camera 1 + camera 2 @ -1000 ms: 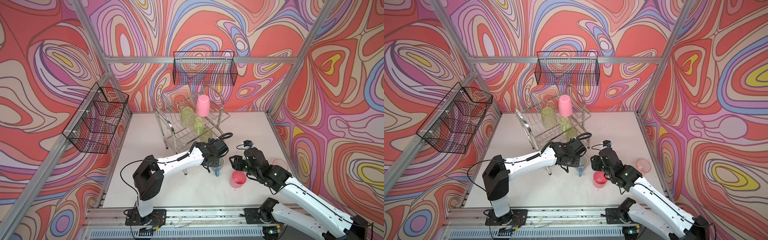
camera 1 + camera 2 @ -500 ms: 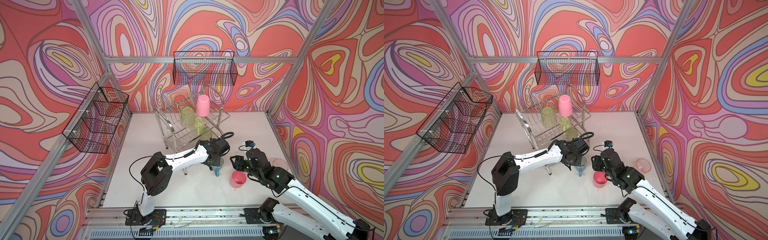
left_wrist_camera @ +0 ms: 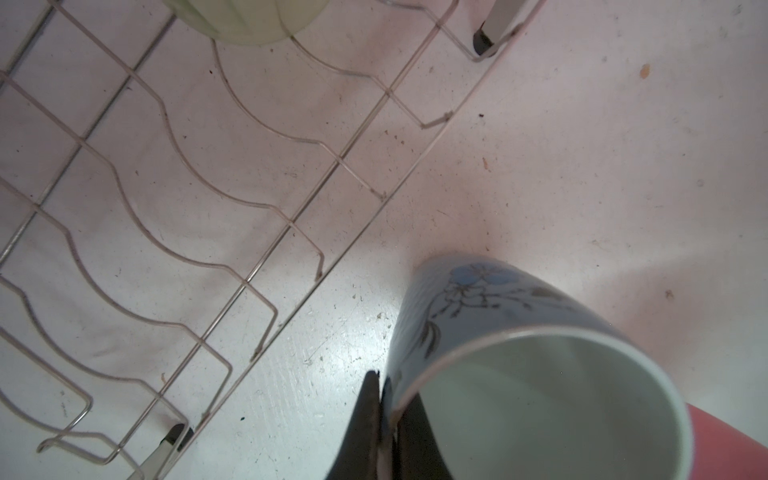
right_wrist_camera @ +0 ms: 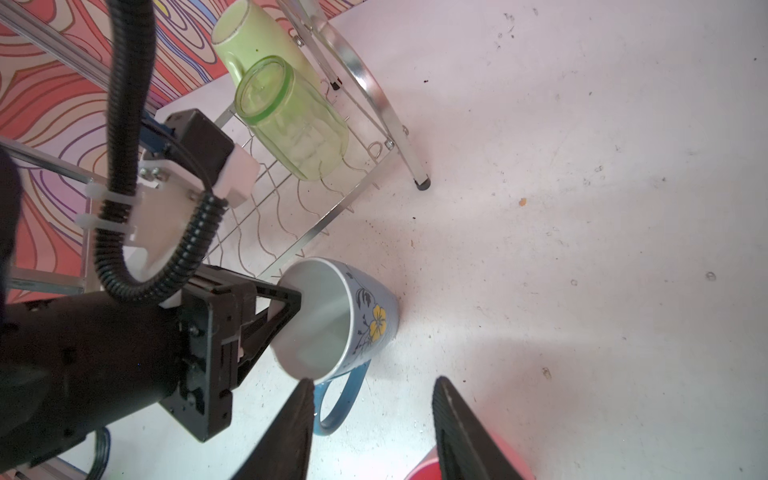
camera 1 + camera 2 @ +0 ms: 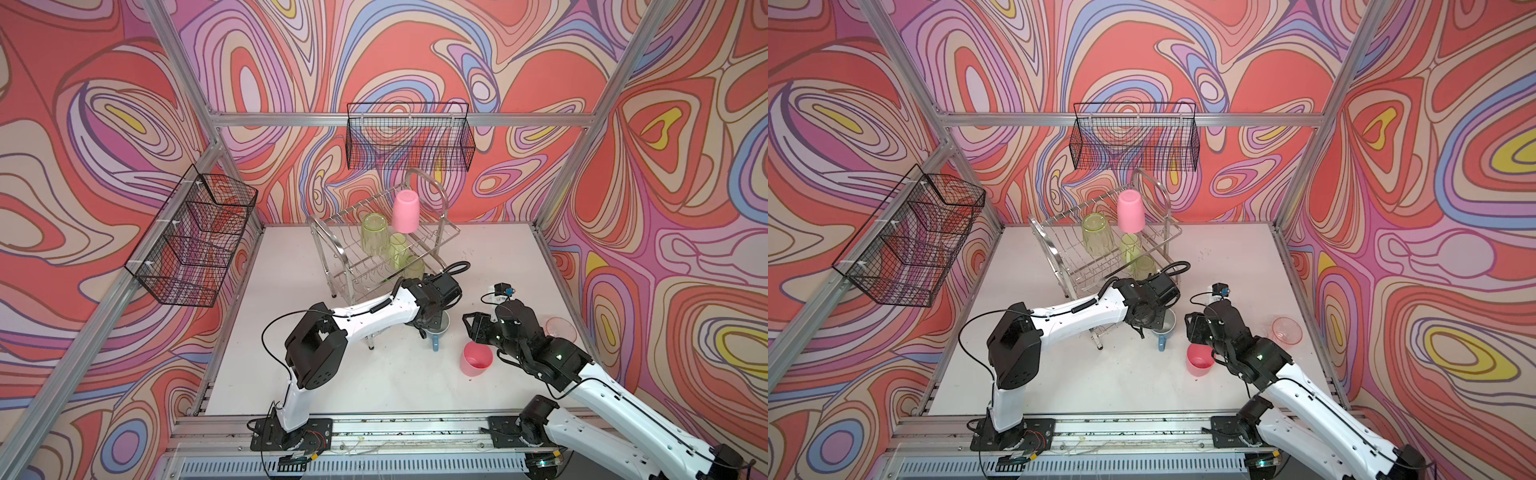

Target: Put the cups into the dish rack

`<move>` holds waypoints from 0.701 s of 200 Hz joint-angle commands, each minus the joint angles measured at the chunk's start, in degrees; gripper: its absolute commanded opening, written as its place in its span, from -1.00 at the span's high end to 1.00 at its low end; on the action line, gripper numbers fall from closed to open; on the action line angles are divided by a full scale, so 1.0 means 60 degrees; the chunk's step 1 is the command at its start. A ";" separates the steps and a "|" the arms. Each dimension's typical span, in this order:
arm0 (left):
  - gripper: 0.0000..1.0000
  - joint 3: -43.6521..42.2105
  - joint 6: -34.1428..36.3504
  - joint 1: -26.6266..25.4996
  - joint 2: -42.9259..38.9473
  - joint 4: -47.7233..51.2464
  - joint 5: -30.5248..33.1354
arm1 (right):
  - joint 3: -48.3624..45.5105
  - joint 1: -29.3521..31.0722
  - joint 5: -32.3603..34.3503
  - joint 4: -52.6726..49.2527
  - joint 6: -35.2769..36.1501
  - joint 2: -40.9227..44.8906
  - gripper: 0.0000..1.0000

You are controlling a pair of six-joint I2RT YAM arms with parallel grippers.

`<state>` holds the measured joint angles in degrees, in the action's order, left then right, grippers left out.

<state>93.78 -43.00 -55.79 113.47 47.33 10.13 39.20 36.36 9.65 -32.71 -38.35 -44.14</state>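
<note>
The blue white-lined mug [image 5: 437, 331] [image 4: 353, 320] stands upright on the white table just in front of the dish rack [image 5: 353, 266]. My left gripper [image 3: 390, 399] [image 4: 291, 307] is shut on its rim, one finger inside and one outside. An opaque pink tumbler [image 5: 477, 363] stands upright to the right of the mug. My right gripper [image 4: 374, 380] [image 5: 473, 328] hovers open and empty between the two. A clear pinkish cup [image 5: 561, 329] sits near the right wall. The rack holds an upturned pink tumbler [image 5: 405, 212], two clear green cups [image 5: 374, 232] [image 4: 291, 120] and a pale-green mug [image 4: 249, 37].
Black wire baskets hang on the back wall [image 5: 409, 137] and the left wall [image 5: 191, 237]. The rack's front leg [image 5: 371, 345] stands close under my left forearm. An aluminium rail [image 5: 374, 428] runs along the table's front edge.
My left gripper has closed onto the blue mug's rim, and that arm's elbow has shifted to the right. The right arm has barely moved.
</note>
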 commanded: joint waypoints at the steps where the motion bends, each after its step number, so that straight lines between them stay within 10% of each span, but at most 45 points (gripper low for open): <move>1: 1.00 0.0181 0.0201 0.0011 -0.0086 0.0126 0.0238 | 0.0014 0.0034 0.0348 -0.0177 -0.0092 0.0178 0.05; 140: 1.00 0.0730 0.1297 -0.0751 -0.1417 -0.0337 0.1062 | 0.0786 0.0029 0.1656 -0.0505 -0.0443 0.0590 -0.03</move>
<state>94.67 -36.62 -60.38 109.21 47.20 14.39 41.58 36.36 17.30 -34.74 -40.66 -40.93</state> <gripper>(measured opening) 0.096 0.509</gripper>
